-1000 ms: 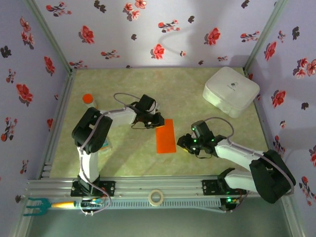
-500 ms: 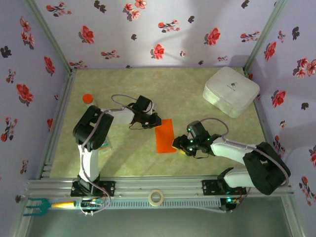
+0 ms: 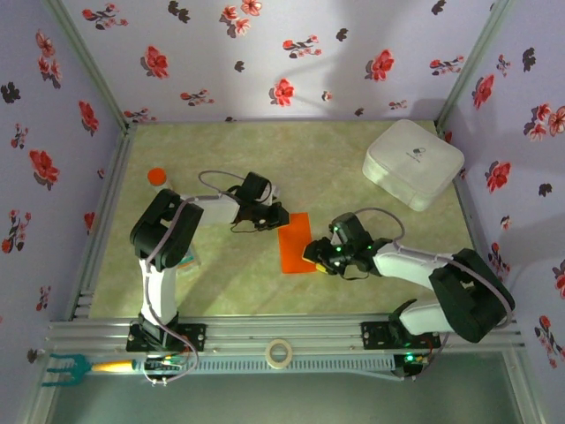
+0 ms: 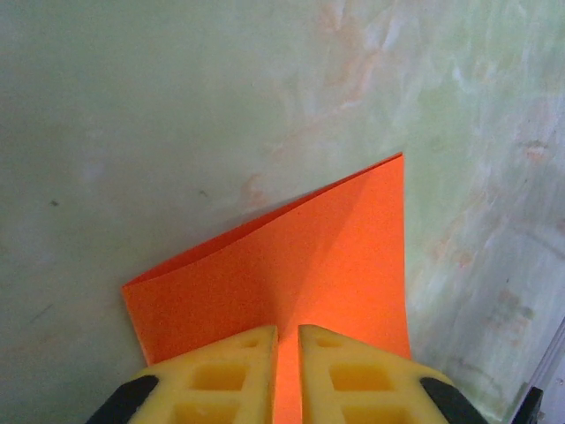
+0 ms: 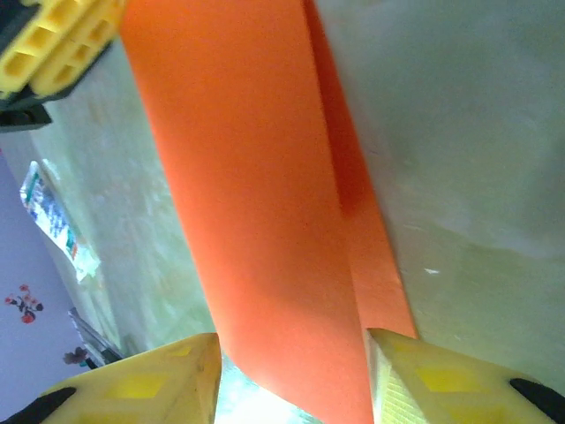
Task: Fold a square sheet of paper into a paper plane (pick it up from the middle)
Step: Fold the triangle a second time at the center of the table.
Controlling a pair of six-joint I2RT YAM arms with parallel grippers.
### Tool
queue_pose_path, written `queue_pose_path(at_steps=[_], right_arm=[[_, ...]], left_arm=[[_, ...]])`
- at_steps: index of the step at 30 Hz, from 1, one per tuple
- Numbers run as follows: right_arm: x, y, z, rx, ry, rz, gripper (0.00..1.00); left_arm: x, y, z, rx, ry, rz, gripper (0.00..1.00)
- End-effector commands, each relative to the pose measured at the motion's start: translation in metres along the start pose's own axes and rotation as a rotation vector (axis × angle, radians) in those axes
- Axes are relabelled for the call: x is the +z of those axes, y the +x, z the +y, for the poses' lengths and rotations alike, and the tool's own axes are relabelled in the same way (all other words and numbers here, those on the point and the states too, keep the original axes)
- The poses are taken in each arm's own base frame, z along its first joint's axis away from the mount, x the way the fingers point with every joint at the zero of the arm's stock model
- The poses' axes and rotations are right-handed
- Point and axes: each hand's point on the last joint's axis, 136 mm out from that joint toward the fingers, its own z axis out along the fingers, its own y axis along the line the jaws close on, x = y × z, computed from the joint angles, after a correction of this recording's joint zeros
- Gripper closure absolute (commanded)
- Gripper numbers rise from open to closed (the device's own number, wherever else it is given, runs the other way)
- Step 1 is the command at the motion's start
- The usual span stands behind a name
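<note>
Left of the white case and nearer the arm bases, the square sheet of paper lies on the worktop, folded over into a narrow two-layer strip. Your left end effector sits at the strip's corner away from the case. Its jaws are all but closed, with the orange paper lying under them. Your right end effector is at the strip's case-side long edge, jaws well apart and straddling the paper. The top layer bows up between them, and nothing is gripped there as far as I can see.

Handling, my read:
- **Weight and stiffness:** very light and thin, no stiffness to speak of. The top layer lifts and curves on its own.
- **Grip on the worktop:** it likely slides easily on the smooth surface, so treat the left fingers resting on the paper as your anchor.
- **Damage:** a hard squeeze or drag will probably leave a stray crease for good.
- **Where to hold:** take it at an edge, both layers together, close to a creased line where it's stiffest.
- **How to close:** close gently and don't pull against the left fingers resting on the paper, or it may tear or slip out.
</note>
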Motion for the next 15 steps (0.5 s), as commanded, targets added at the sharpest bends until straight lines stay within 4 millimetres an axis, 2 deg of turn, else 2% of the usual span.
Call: queue_pose_path(at_steps=[1, 11, 15], right_arm=[[0.001, -0.013, 0.019, -0.007, -0.064, -0.020, 0.54], [0.004, -0.031, 0.028, -0.016, -0.166, -0.006, 0.54], [0.009, -0.035, 0.023, -0.010, -0.168, 0.008, 0.58]], left_arm=[[0.006, 0.015, 0.019, -0.039, -0.053, 0.049, 0.85], [0.002, 0.009, 0.006, -0.012, -0.015, 0.042, 0.85], [0.001, 0.007, 0.000, -0.001, 0.000, 0.043, 0.84]])
